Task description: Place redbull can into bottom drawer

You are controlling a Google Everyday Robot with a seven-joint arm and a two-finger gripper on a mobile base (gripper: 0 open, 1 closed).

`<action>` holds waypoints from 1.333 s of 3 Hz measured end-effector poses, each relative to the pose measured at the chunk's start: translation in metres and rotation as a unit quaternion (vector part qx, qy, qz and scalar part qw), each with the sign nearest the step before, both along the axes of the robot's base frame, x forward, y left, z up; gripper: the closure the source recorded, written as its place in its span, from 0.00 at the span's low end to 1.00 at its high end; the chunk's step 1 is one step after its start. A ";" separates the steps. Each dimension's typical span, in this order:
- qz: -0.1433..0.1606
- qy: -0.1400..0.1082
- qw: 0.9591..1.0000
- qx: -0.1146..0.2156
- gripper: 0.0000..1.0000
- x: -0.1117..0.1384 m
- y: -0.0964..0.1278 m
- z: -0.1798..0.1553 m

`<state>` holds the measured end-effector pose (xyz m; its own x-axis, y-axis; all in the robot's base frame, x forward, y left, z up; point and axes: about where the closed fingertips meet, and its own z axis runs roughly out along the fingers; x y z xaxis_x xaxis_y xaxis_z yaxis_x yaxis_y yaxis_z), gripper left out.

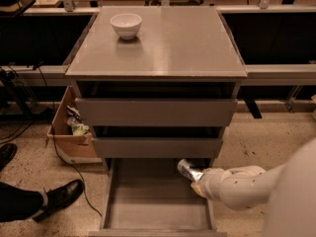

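Note:
The redbull can (186, 170) is a small shiny silver can, tilted, held at the tip of my gripper (196, 179). It hangs over the right back part of the bottom drawer (148, 201), just below the front of the middle drawer. The bottom drawer is pulled out, a wide shallow grey tray with a bare floor. My white arm (247, 186) comes in from the lower right, over the drawer's right side.
A white bowl (126, 24) stands on the cabinet top (168, 48) at the back left. The two upper drawers (155, 111) are slightly open. A cardboard box (71, 132) with litter sits left of the cabinet. A person's black shoes (59, 196) are at lower left.

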<state>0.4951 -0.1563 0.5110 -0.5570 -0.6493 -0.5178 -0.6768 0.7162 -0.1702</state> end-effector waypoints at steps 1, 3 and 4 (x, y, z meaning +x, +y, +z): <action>0.019 -0.001 1.000 0.000 1.00 0.002 0.014 -0.044; 0.060 0.014 0.998 0.023 1.00 0.001 0.046 -0.154; 0.060 0.034 0.997 0.021 1.00 -0.011 0.045 -0.176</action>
<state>0.4840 -0.1113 0.3349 -0.5111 -0.6917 -0.5102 -0.7669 0.6351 -0.0928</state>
